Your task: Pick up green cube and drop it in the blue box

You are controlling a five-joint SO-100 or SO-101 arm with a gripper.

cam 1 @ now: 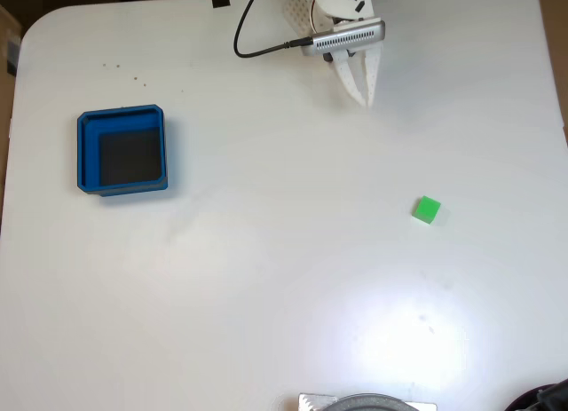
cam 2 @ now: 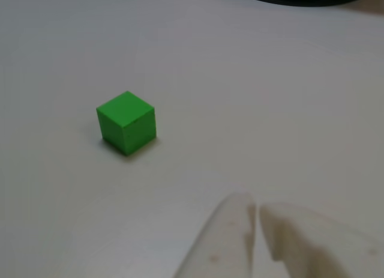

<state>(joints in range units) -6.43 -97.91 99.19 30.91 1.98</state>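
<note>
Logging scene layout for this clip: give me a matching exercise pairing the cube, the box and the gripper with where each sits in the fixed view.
Things:
1. green cube
2. blue box
3. gripper

Places in the fixed view:
A. top edge, right of centre, over bare table
B. left side of the table, nothing inside
C. right side of the table, alone

Pairs: 1-C, 2-B, 3-A

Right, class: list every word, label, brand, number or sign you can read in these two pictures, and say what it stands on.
None can be read.
green cube: plain faces, no marking.
blue box: no label.
pincer: white, no print to be seen.
table: a few dark specks near the top left in the fixed view, not writing.
</note>
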